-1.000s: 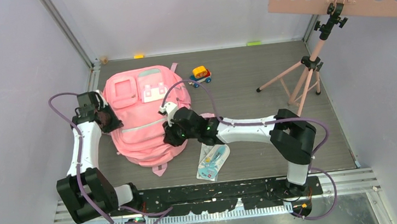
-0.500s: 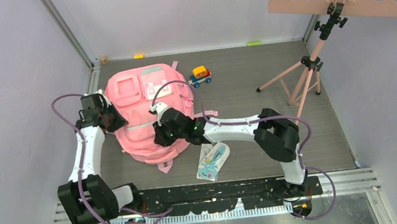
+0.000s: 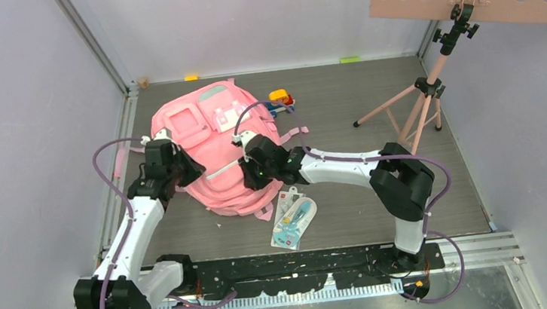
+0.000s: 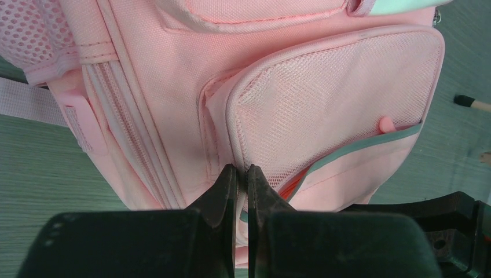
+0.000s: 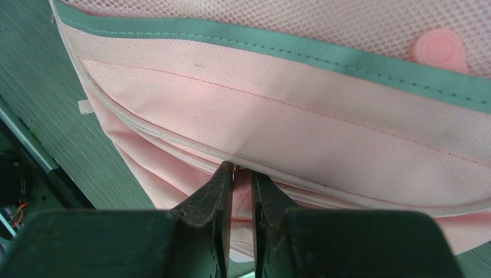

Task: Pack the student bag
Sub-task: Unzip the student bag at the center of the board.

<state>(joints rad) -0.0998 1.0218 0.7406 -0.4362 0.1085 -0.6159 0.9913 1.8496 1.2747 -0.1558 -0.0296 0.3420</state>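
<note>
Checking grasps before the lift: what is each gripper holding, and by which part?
Both pinch the student bag: the left gripper on the fabric seam beside its mesh pocket, the right gripper on a fabric fold along its side seam.

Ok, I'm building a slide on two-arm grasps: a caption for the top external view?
Left gripper and right gripper pinch the pink student bag, stationery pack lying nearby.

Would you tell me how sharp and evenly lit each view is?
Top external view: soft even light, faint shadows, the large pink fabric backpack sharp. Left wrist view: its mesh crisp, the near black jaws blurred. Right wrist view: weave sharp, jaws soft, no glare.
</note>
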